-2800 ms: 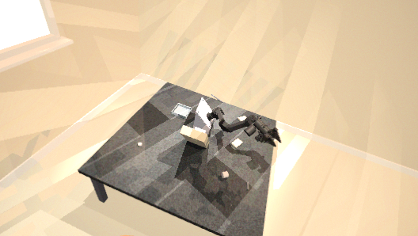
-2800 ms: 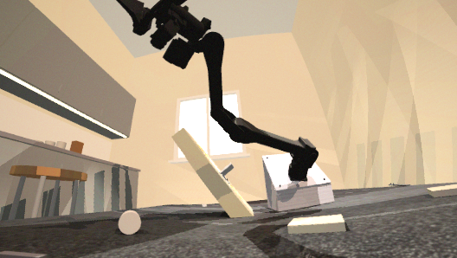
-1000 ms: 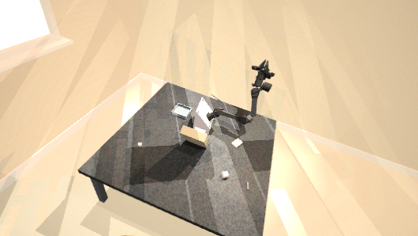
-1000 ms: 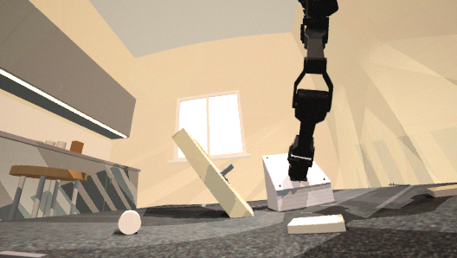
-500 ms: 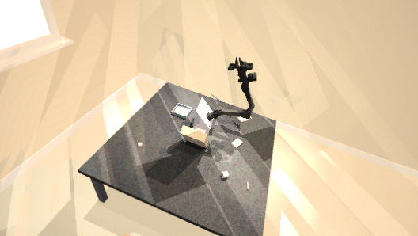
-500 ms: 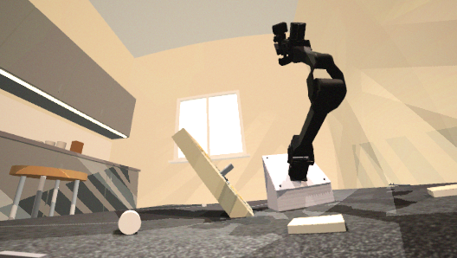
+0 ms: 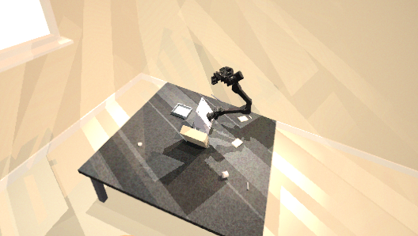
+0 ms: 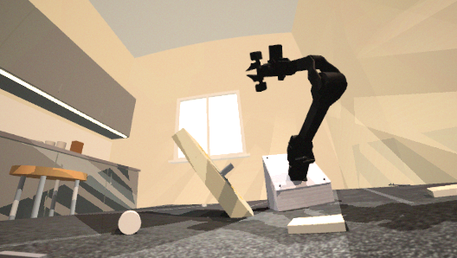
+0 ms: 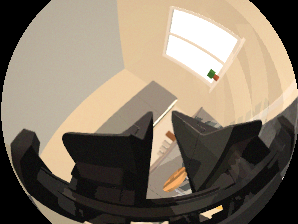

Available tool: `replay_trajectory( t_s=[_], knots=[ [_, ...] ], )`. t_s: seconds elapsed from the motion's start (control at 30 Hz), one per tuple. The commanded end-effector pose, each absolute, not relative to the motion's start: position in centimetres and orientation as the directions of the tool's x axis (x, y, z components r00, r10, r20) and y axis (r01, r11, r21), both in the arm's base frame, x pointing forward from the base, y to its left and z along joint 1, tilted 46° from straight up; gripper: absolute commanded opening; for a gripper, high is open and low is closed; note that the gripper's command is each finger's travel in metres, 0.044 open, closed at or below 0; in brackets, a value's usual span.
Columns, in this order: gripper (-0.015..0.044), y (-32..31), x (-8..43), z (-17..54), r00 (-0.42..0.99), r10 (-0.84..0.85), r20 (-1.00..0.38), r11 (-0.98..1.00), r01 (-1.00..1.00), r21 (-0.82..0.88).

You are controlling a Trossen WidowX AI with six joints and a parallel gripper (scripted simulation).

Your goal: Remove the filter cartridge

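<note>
My gripper [image 7: 213, 78] [image 8: 247, 73] [image 9: 161, 115] is high above the table, with a narrow gap between its fingers and nothing in it. The empty-looking tray [image 7: 172, 114] is at the back of the table in the top view. A tan slab [image 7: 194, 136] [image 8: 203, 166] leans at a slant beside the arm's base; a grey stub [image 8: 227, 169] juts from its side. A white wedge-shaped block [image 7: 203, 107] [image 8: 303, 196] with dark dots at its corners stands at the arm's base. I cannot tell for certain which is the service panel. The slotted cartridge face is not visible.
A white round piece [image 7: 225, 174] [image 8: 130, 222], a flat cream block [image 7: 237, 142] [image 8: 317, 225] and another cream block [image 7: 242, 119] [image 8: 442, 190] lie on the dark table [image 7: 127, 158]. A small pale piece [image 7: 139, 144] and a thin rod [image 7: 248, 186] lie farther out.
</note>
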State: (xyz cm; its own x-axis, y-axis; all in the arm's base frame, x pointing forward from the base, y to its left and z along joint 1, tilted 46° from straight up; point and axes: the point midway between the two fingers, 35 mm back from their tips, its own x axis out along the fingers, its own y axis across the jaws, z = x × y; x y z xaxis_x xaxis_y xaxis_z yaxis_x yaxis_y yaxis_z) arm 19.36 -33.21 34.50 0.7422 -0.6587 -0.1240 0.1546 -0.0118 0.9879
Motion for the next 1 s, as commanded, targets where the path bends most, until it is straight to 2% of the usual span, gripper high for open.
replay_trajectory(
  t_s=[0.0,0.17,0.3,0.6,0.97],
  knots=[
    [0.0089,-31.0,23.2,29.2,0.832,-0.493,-0.254,-0.192,0.18,0.965],
    [0.0089,-26.6,27.2,23.2,0.894,-0.236,-0.38,-0.411,0.263,0.873],
    [0.0089,-21.9,29.5,18.7,0.893,0.0,-0.451,-0.564,0.372,0.737],
    [0.0089,-10.0,30.7,11.2,0.737,0.487,-0.469,-0.712,0.646,0.277],
    [0.0089,-9.1,30.6,10.8,0.72,0.517,-0.463,-0.71,0.663,0.237]
  ],
)
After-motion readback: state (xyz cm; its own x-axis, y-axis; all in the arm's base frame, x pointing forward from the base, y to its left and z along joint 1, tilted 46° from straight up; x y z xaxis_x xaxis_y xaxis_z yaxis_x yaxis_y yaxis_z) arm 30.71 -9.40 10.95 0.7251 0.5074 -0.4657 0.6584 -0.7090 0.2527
